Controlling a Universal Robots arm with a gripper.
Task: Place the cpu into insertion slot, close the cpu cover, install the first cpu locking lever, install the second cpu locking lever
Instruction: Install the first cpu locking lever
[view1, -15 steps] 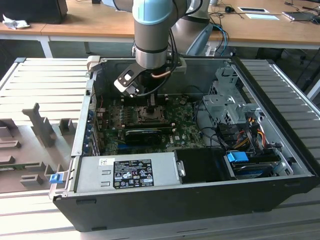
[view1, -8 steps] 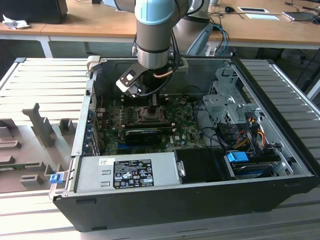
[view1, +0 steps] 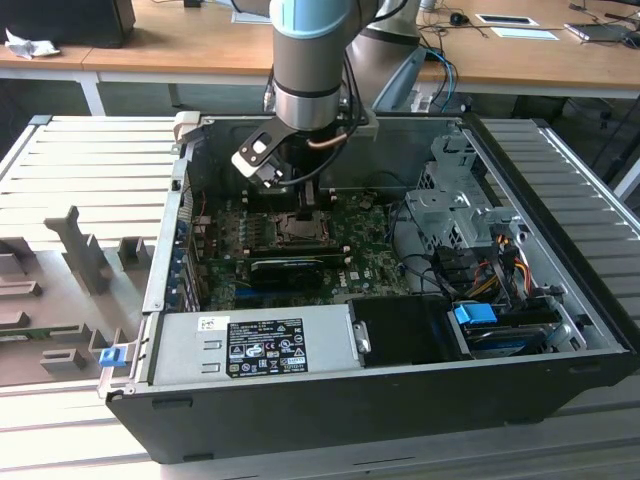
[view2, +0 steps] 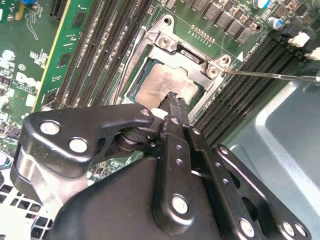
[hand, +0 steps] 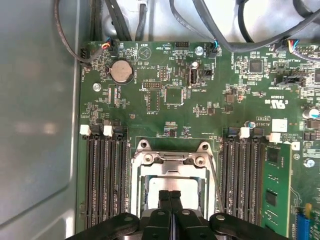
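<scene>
In the exterior view the arm (view1: 305, 60) drops from the upper centre of the frame into an open black computer case (view1: 400, 400). The gripper (view1: 305, 205) hangs just above the insertion slot (view1: 298, 232). The slot sits in the green board (view1: 372, 262), a little toward the exterior view's left of the case's middle. A silver power supply (view1: 250, 345) lies along the case's near wall in the lower centre of the frame, and wooden desks (view1: 150, 45) cross the top.

In both wrist views the gripper (hand: 170, 196) (view2: 173, 98) has its 2 black fingers (hand: 164, 200) pressed together side by side, with no gap and nothing seen between them. Their tips come down at the cpu (hand: 149, 194) (view2: 160, 82); whether they touch it I cannot tell. The cpu lies flat inside the slot, pale and silvery-beige. The cpu cover (hand: 170, 171) (view2: 192, 67) lies down over the slot, its window framing the cpu.

A thin metal lever (view2: 270, 76) (hand: 216, 182) runs from 1 corner of the cover out across the neighbouring memory slots (hand: 102, 180); whether it is latched I cannot tell. Banks of those long black slots flank the socket on 2 sides. A round coin battery (hand: 122, 71) sits on the board well apart from it.
</scene>
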